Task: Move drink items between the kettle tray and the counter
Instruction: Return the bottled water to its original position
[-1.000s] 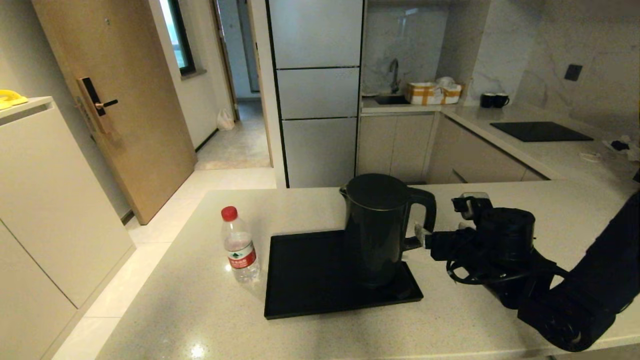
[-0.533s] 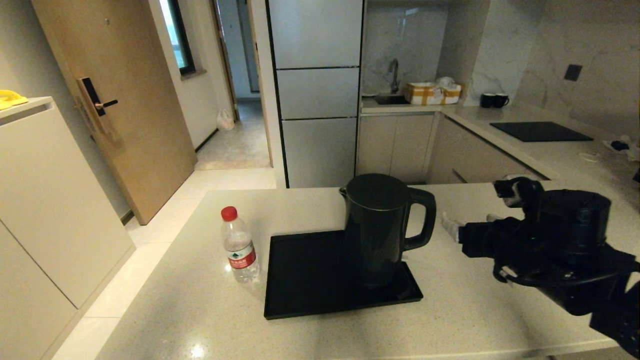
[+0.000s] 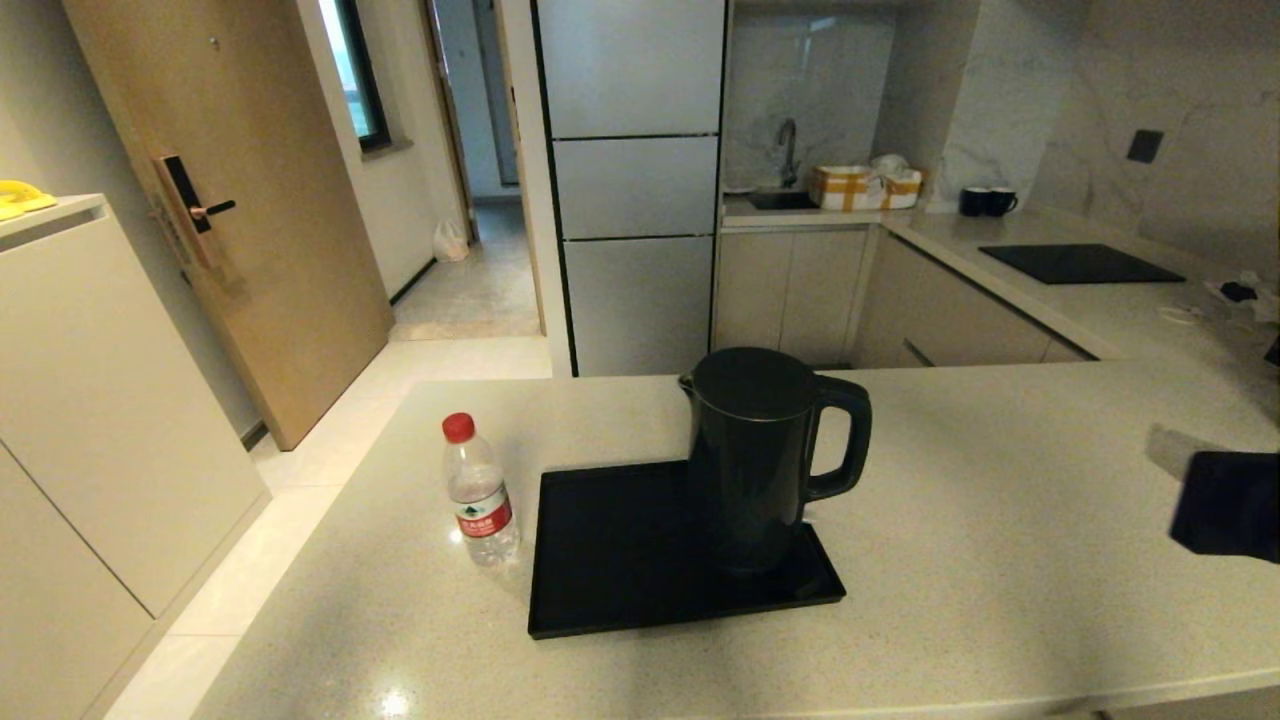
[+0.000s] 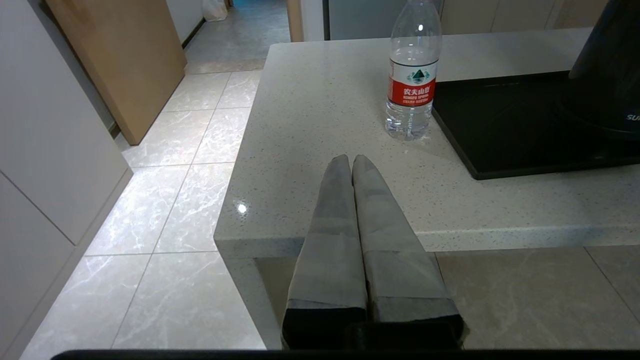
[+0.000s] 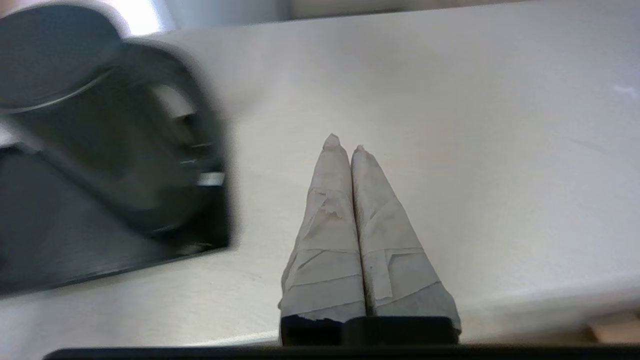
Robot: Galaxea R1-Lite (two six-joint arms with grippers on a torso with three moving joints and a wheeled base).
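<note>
The dark kettle [image 3: 760, 455] stands upright on the right end of the black tray [image 3: 620, 560], its loop handle facing right; it also shows blurred in the right wrist view [image 5: 100, 125]. The clear water bottle [image 3: 478, 492] with red cap stands on the beige counter [image 3: 1000, 560] just left of the tray, and shows in the left wrist view [image 4: 412, 75] beside the tray [image 4: 500, 125]. My right gripper [image 5: 345, 142] is shut and empty over the counter, well right of the kettle; only a dark blurred part of that arm [image 3: 1225, 505] shows at the head view's right edge. My left gripper [image 4: 351, 159] is shut and empty at the counter's near left corner.
A far grey worktop holds a black cooktop [image 3: 1080, 262], two black mugs [image 3: 988, 200] and a sink with boxes [image 3: 865, 185]. The counter's left edge [image 4: 235, 170] drops to tiled floor. A white cabinet [image 3: 90, 400] stands at the left.
My right arm has pulled away from the kettle handle to the right, now almost out of the head view. The kettle, bottle and tray have not moved.
</note>
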